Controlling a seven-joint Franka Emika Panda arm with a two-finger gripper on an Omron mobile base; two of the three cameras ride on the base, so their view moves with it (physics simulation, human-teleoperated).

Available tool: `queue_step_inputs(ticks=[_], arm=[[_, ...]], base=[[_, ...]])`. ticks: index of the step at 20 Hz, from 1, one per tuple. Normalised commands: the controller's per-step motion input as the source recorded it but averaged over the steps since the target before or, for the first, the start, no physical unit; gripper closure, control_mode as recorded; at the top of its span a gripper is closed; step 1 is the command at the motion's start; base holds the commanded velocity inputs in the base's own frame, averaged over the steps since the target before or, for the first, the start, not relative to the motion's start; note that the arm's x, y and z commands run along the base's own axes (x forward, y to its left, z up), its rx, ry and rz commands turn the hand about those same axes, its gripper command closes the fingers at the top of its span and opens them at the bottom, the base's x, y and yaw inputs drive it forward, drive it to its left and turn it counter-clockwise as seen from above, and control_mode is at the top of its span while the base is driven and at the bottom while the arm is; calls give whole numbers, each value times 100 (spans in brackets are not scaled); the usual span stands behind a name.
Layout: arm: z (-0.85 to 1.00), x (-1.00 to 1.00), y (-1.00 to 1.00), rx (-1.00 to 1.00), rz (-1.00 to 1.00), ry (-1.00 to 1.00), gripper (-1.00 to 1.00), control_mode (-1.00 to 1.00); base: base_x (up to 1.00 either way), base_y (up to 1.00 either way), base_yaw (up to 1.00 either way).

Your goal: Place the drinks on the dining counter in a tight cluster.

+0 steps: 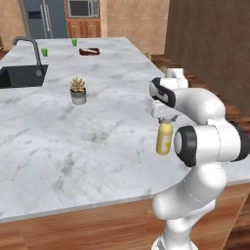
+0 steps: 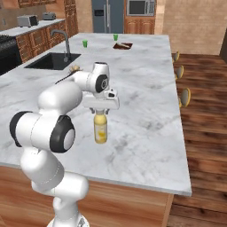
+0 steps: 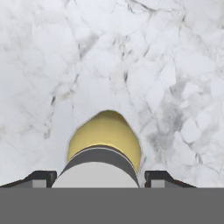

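Clamped at the pale cap, the gripper (image 2: pixel 101 111) has the yellow bottle (image 2: pixel 101 128) hanging straight down over the dining counter (image 2: pixel 146 97), near its front edge, and whether the base touches the marble I cannot tell from either side. Off to the left sit the black sink (image 1: pixel 17 75) and the little potted plant (image 1: pixel 77 91), well clear. Moving right, the risk is the grip itself: it is high on the neck, so a quick swing could set the body rocking, and letting go above the surface could tip it. Further right, the counter's edge drops to the wooden floor (image 2: pixel 204 115), so a toppled bottle might roll off there.
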Motion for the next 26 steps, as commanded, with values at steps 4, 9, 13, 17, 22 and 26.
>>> queue_step_inputs(ticks=[4, 9, 13, 17, 22, 26], arm=[[-10, 8, 1, 0, 0, 0, 100, -100], [0, 19, 7, 0, 0, 0, 100, -100], [-1, 29, 10, 0, 0, 0, 100, -100], [0, 23, 5, 0, 0, 0, 100, -100], [-3, 11, 0, 0, 0, 0, 100, -100], [-21, 0, 0, 0, 0, 0, 100, -100]], base=[[0, 0, 0], [0, 0, 0], [0, 0, 0], [0, 0, 0], [0, 0, 0], [0, 0, 0]])
